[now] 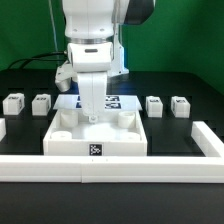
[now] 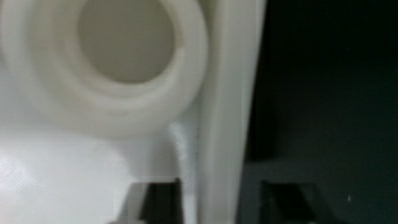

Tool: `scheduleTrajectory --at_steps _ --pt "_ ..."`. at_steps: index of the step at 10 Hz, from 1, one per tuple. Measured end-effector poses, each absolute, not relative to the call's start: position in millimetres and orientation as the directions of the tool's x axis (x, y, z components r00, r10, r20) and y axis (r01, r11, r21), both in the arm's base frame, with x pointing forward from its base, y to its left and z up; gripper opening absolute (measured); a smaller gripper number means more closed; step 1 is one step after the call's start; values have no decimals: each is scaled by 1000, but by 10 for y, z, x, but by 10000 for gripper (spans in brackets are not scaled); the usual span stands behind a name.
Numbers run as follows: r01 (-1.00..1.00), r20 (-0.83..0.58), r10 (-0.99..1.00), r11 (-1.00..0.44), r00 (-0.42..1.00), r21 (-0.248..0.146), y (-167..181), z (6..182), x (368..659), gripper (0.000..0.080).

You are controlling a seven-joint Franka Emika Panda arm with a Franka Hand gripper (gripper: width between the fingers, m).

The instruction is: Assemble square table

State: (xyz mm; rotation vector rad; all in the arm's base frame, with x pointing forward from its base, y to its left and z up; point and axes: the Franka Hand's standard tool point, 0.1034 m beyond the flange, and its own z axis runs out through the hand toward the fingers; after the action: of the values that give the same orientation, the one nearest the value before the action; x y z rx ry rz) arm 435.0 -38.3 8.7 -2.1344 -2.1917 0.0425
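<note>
A large white plastic square slab [image 1: 112,136] with round corner holes lies flat on the black tabletop [image 1: 28,136], near the middle of the exterior view. A black-and-white square tag [image 1: 96,150] sits on the slab's front edge. The white robot arm [image 1: 95,40] stands upright over the slab's rear edge, and its two-finger gripper [image 1: 90,113] reaches down onto that edge, somewhat toward the exterior view's left of the slab's middle.

In the wrist view, the slab [image 2: 54,150] fills most of the frame, with one round hole [image 2: 125,40] seen close up and blurred. A narrow raised white wall [image 2: 217,120] of the slab runs between the two dark fingers [image 2: 157,205]. The fingers stand close against either side of it, and the gripper is still closing on the slab's edge wall.

Four short white blocky legs bearing black-and-white tags stand on the black tabletop in a row behind the slab, well apart from it. Two [image 1: 14,102] [image 1: 41,103] are on the exterior view's left, and two [image 1: 154,104] [image 1: 180,104] are on its right.

The marker board [image 1: 120,100] lies flat just behind the gripper, partly hidden by the arm. A long white L-shaped border rail [image 1: 110,168] runs along the front of the scene, just in front of the slab, and turns back along the exterior view's right.
</note>
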Motion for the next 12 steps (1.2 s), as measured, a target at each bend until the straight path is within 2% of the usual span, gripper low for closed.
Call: scheduleTrajectory --at_steps 2,9,12 --pt "997 38 999 26 -24 -73 -391 93 4364 61" --pt "997 38 999 25 -22 -72 -386 95 4369 61" --pt "997 51 997 -52 54 -57 -36 91 4575 61"
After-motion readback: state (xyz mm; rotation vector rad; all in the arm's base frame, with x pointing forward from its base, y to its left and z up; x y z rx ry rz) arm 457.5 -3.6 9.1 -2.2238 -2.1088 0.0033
